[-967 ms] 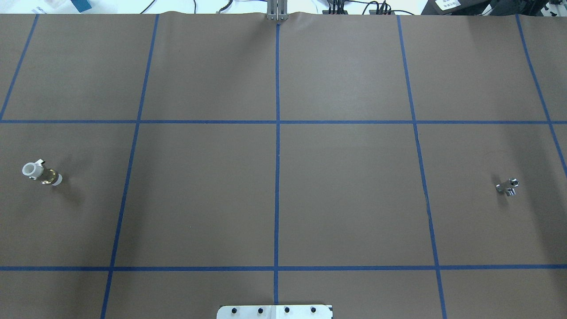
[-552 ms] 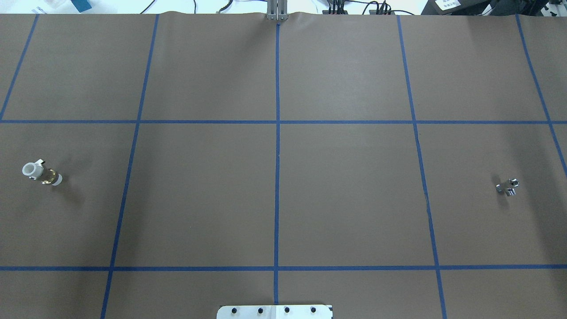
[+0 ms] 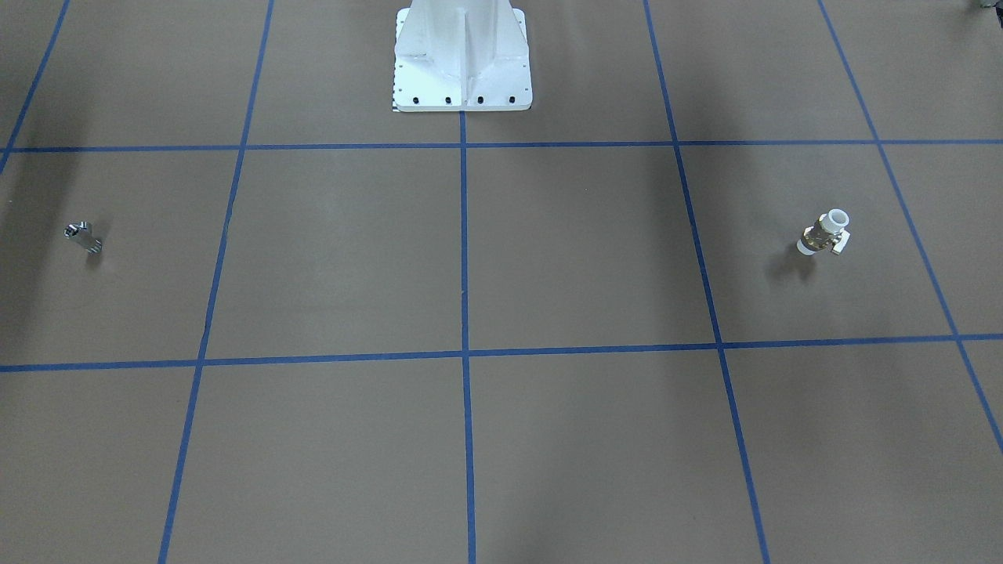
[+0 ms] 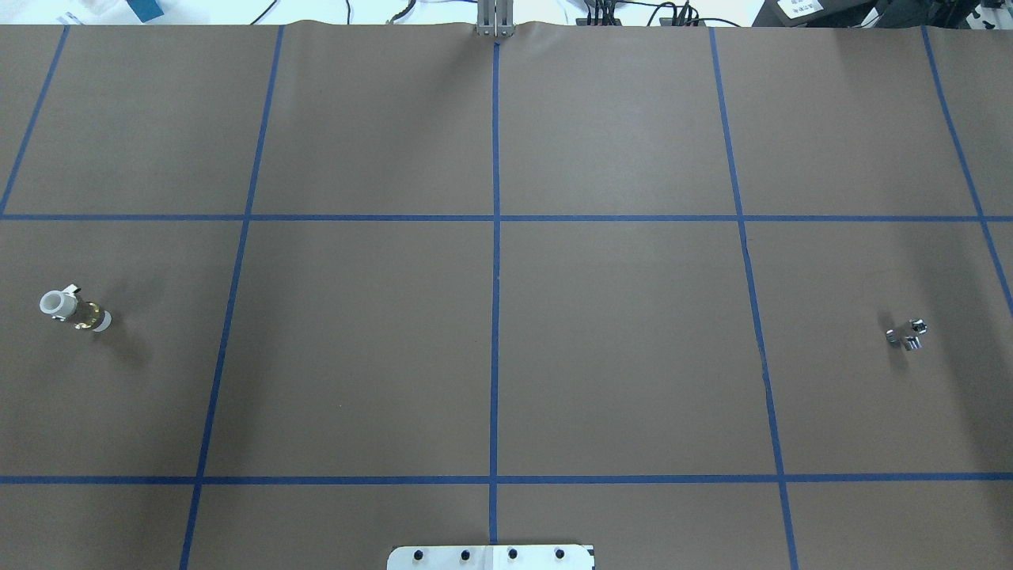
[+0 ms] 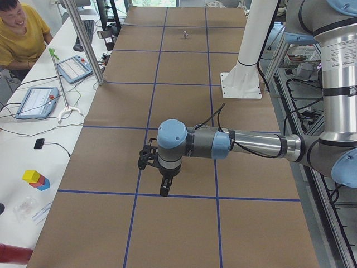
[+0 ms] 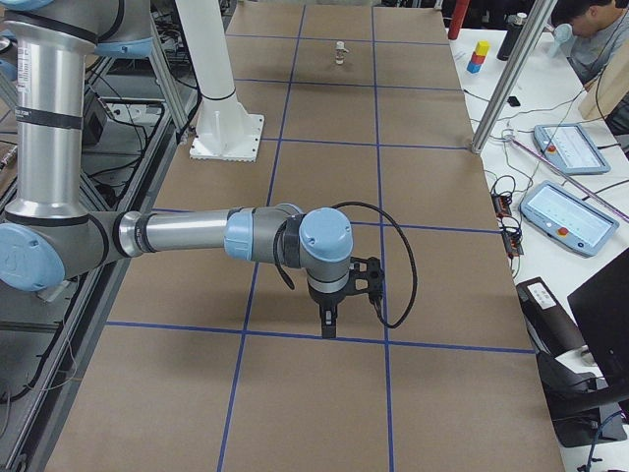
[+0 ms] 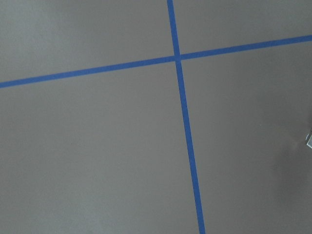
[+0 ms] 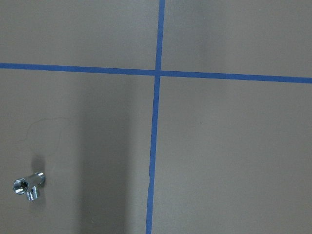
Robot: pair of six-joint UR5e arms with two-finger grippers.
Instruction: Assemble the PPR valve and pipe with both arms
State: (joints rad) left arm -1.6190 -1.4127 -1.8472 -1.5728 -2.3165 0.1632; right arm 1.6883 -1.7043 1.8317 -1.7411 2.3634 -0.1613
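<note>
PPR valve (image 4: 75, 310): rests on the brown table (image 4: 617, 332) at its left end, clear of both arms.
Pipe (image 4: 906, 334): rests at the right end, well apart from the valve; 1 open bore shows in the right wrist view.
Left gripper (image 5: 164, 188): points down over a blue tape line (image 5: 184, 196); empty, whether open or closed cannot be told.
Right gripper (image 6: 329, 324): points down over the table; empty, whether open or closed cannot be told.
Pedestal (image 3: 462, 55): white, at the near middle edge.
</note>
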